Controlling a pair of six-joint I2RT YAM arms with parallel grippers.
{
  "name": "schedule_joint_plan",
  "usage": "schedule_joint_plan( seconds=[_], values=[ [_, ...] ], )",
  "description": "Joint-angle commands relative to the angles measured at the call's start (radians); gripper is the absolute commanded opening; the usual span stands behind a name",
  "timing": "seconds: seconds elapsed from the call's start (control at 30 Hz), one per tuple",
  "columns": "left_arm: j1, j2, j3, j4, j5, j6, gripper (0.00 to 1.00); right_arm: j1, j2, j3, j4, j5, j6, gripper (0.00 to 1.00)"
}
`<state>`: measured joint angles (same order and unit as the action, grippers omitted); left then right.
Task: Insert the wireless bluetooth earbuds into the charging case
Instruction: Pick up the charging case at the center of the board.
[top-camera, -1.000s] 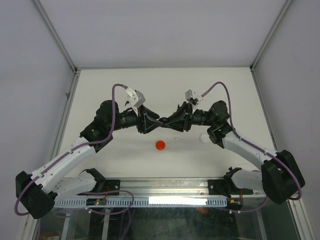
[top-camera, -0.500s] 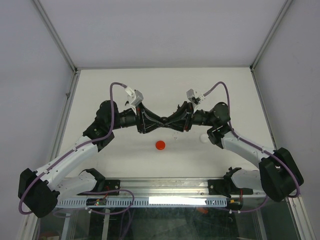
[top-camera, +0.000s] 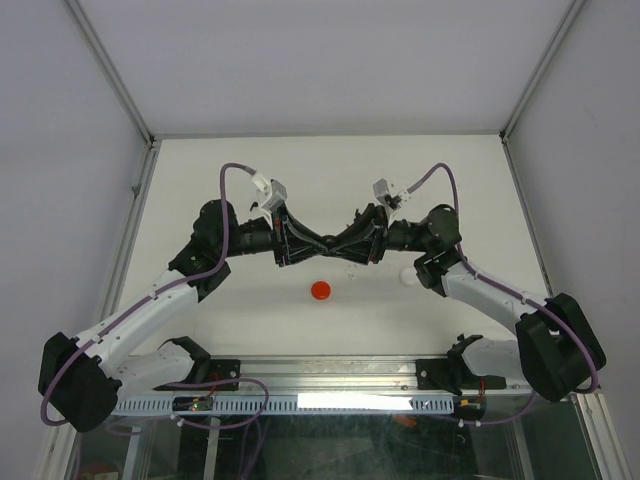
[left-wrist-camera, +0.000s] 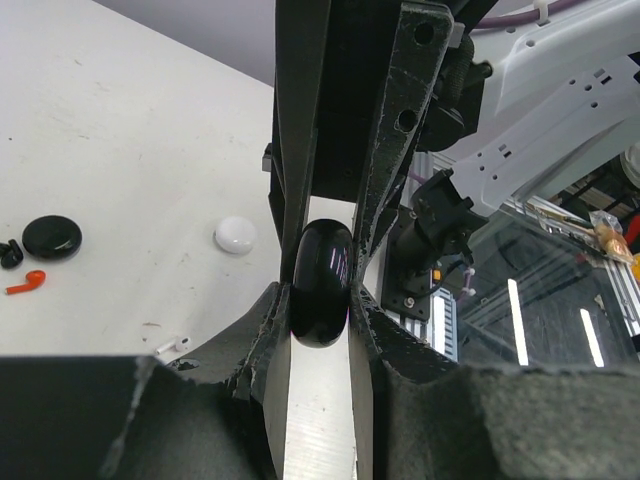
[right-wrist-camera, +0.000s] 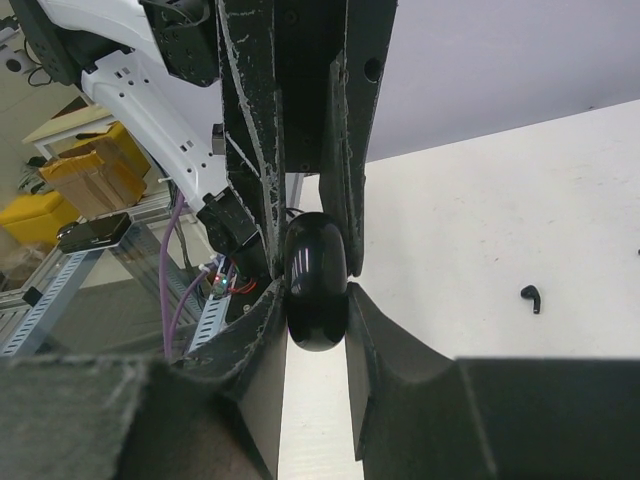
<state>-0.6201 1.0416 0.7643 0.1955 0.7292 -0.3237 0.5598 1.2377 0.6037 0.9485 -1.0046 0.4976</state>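
Clamping narrowly from opposite sides, your left gripper (left-wrist-camera: 320, 305) and right gripper (right-wrist-camera: 317, 305) both hold the black case (left-wrist-camera: 320, 262) above the white table (left-wrist-camera: 120, 120). Right of the case lie a red earbud (left-wrist-camera: 25, 284), black earbud (left-wrist-camera: 10, 252) and white earbud (left-wrist-camera: 172, 346).

I see a glossy black rounded plastic case (left-wrist-camera: 320, 285) between matte black jaws with pale scuffing. The matte worktop (left-wrist-camera: 120, 150) is off-white with faint grey specks. On it: a black round puck (left-wrist-camera: 52, 237), a white round puck (left-wrist-camera: 236, 236), a red round puck (top-camera: 320, 290), an orange-red plastic earbud (left-wrist-camera: 25, 284), a small black plastic earbud (right-wrist-camera: 531, 295).
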Motion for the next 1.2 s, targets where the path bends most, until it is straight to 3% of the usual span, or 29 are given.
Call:
schedule_joint_plan(
  seconds=[0.0,0.13,0.4,0.57,0.73,0.8,0.93,1.17],
  values=[
    [0.003,-0.007,-0.009,0.079,0.031,-0.006,0.00,0.002,0.007,0.005,0.039,-0.010,-0.007,0.07],
    [0.002,-0.019,-0.016,0.079,0.030,0.005,0.00,0.003,0.005,0.007,0.011,-0.014,-0.024,0.32],
    [0.002,-0.032,-0.021,0.083,0.029,0.017,0.00,0.004,0.000,0.007,-0.025,-0.011,-0.048,0.41],
    [0.002,-0.032,-0.025,0.081,0.029,0.019,0.00,0.003,-0.008,0.009,-0.026,-0.015,-0.045,0.34],
    [0.002,-0.028,-0.023,0.076,0.030,0.018,0.00,0.003,-0.009,0.015,-0.024,-0.030,-0.047,0.11],
    [0.002,-0.030,-0.021,0.074,0.026,0.015,0.10,0.002,-0.008,0.014,-0.024,-0.035,-0.050,0.00],
    [0.002,-0.040,-0.021,0.069,0.018,0.006,0.31,0.003,-0.009,0.009,-0.021,-0.038,-0.057,0.00],
    [0.002,-0.037,-0.039,0.059,0.009,0.000,0.46,0.004,-0.005,0.016,-0.014,-0.037,-0.062,0.00]
  ],
)
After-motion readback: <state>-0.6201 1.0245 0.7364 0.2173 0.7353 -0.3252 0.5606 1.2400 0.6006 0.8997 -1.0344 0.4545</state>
